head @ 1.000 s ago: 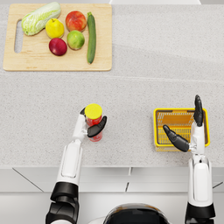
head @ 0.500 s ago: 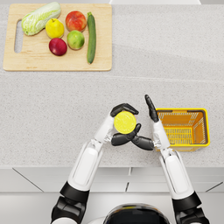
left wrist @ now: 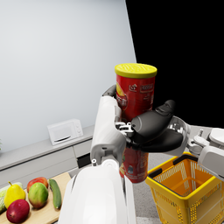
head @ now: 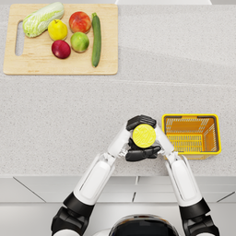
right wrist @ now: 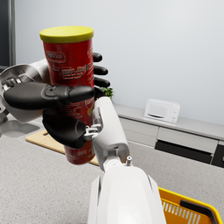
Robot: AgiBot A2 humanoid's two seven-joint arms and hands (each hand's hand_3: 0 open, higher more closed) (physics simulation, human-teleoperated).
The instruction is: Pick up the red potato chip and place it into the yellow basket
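Head view, lower centre of the frame: the red potato chip can [head: 144, 136], seen from above as its round yellow lid, stands upright in the air between the two hands, just left of the yellow basket [head: 191, 119]. The left hand [head: 139, 122] wraps the can from the lower-left side of the frame, with dark fingers curled around the far side. The right hand [head: 143, 152] closes on it from the right, so both hands grip the same can.

Left wrist view: the can [left wrist: 136, 105] is upright above the counter, its red wall printed with a logo; the basket [left wrist: 189, 183] sits at lower right, its bottom showing no contents.

Right wrist view: the right hand [right wrist: 61, 118] clasps the lower half of the can [right wrist: 70, 70].

Head view, upper left: a wooden cutting board [head: 60, 69] carries a cabbage [head: 43, 19], a yellow fruit [head: 57, 30], a red apple [head: 79, 21], a green apple [head: 79, 42], a dark red plum [head: 61, 49] and a cucumber [head: 96, 39], well apart from the hands, on the grey speckled counter [head: 55, 124].
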